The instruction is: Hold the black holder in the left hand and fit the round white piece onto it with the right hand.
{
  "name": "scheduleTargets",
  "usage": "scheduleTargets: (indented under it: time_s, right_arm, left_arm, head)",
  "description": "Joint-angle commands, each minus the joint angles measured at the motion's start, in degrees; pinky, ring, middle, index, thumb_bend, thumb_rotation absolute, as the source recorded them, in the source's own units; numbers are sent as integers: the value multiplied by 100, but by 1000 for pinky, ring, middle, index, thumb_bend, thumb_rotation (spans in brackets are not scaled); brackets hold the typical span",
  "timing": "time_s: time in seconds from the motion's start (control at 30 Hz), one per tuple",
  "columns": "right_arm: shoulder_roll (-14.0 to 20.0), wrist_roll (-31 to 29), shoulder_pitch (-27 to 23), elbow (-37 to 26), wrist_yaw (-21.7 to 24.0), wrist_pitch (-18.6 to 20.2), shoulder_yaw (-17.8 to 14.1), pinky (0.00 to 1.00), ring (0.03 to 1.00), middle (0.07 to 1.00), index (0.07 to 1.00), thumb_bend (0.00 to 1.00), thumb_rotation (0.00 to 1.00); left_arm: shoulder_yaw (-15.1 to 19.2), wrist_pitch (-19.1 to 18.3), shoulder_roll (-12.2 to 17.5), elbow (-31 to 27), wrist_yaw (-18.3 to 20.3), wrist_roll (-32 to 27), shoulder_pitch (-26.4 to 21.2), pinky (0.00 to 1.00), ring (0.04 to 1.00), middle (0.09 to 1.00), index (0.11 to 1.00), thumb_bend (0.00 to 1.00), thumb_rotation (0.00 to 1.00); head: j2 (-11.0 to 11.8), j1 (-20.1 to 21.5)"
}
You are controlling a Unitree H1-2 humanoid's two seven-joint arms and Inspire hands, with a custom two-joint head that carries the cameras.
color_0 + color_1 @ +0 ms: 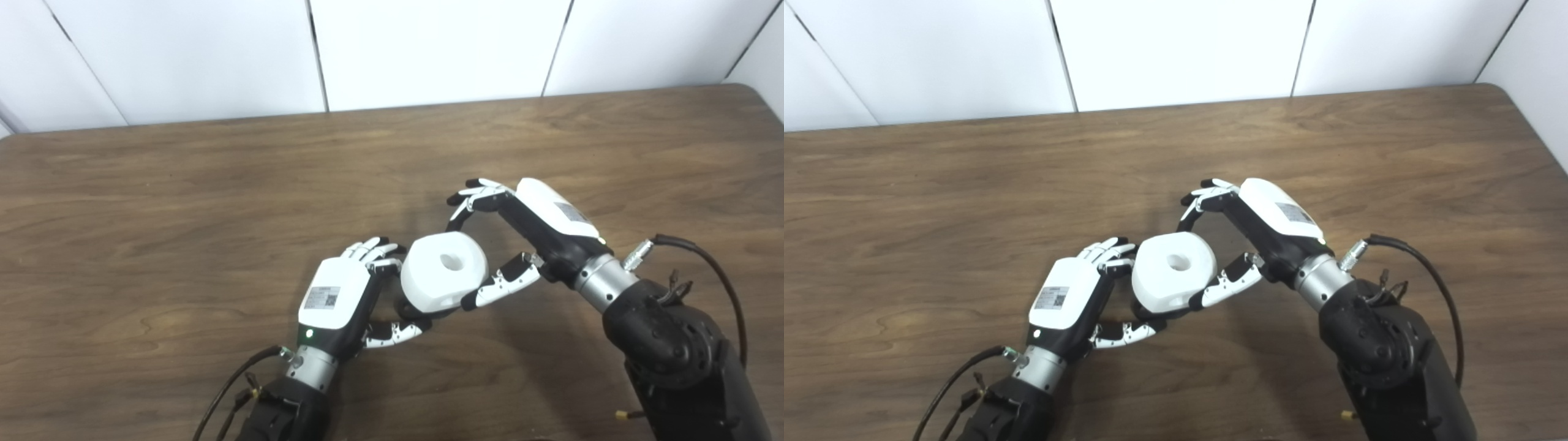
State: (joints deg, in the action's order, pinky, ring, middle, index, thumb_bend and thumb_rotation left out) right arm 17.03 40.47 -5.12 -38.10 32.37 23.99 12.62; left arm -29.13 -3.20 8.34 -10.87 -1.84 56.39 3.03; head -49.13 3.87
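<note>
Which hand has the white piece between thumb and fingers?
The right hand pinches the round white piece; the left hand sits beside and below it, on the mostly hidden black holder.

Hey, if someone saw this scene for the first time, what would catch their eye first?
The round white piece with its centre hole, mid-table, pinched by the right hand. Just under it a sliver of the black holder shows, gripped by the left hand. All around lies the bare brown table.

Dark brown wooden table, rounded far right corner, black holder perhaps resting on it, mostly hidden
</note>
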Motion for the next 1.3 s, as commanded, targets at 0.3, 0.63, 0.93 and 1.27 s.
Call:
scheduleTargets:
  time_s: [0.3, 0.63, 0.93, 1.27]
  right_arm:
    - [119, 5, -60, -26, -64, -136, -22, 785, 935, 818, 484, 522, 131]
    - [-24, 190, -51, 111, -283, -370, 263, 813, 925, 810, 483, 523, 132]
    - [-36, 243, -158, 104, -300, -366, 344, 825, 928, 808, 482, 524, 134]
    - [28, 173, -235, 38, -243, -324, 210, 806, 944, 816, 483, 523, 132]
  left_arm:
    - [-77, -51, 40, 35, 224, 169, 44, 876, 886, 816, 488, 520, 49]
    - [-82, -46, 33, 40, 216, 146, 41, 877, 886, 817, 488, 520, 48]
    - [-89, -74, 20, 28, 230, 157, 38, 879, 887, 817, 488, 520, 49]
    - [-86, -59, 39, 68, 225, 148, 21, 884, 889, 817, 488, 520, 48]
  head:
    - [-13, -11]
    - [-17, -5]
    - [-21, -2]
    - [-11, 20]
